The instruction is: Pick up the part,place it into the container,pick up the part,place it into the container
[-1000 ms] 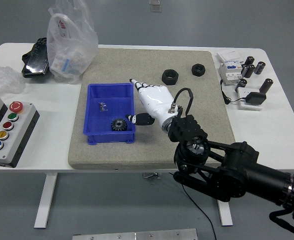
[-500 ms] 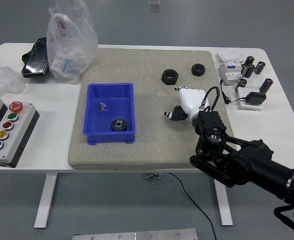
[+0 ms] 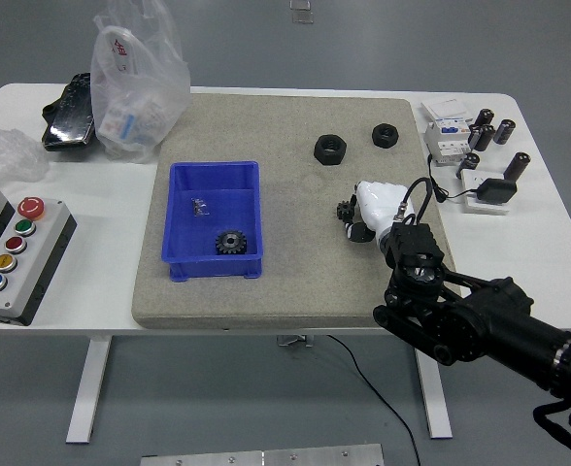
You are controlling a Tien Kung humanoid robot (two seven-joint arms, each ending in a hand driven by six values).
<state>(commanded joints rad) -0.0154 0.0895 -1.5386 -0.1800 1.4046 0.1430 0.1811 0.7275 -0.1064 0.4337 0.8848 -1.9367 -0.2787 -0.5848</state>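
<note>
A blue bin (image 3: pixel 250 209) stands on the grey mat (image 3: pixel 295 282) left of centre. It holds one small black gear (image 3: pixel 230 243) and a few tiny metal bits (image 3: pixel 200 205). A second small black gear (image 3: pixel 346 210) lies on the mat at the right. My right hand (image 3: pixel 355 219), white with black fingertips, comes in from the lower right and sits against that gear, with its fingers curled down around it. The hand hides part of the gear. The left arm is out of view.
Two black nuts (image 3: pixel 330 149) (image 3: pixel 386 135) lie on the mat behind the hand. A breaker (image 3: pixel 446 136), black cylinders (image 3: pixel 489 134) and an adapter (image 3: pixel 494 191) sit at the right. A plastic bag (image 3: pixel 135 83) and a button box (image 3: pixel 14 257) are at the left.
My right hand drew back from the bin's right edge, moved right across the mat, and its fingers went from spread to curled on the second gear.
</note>
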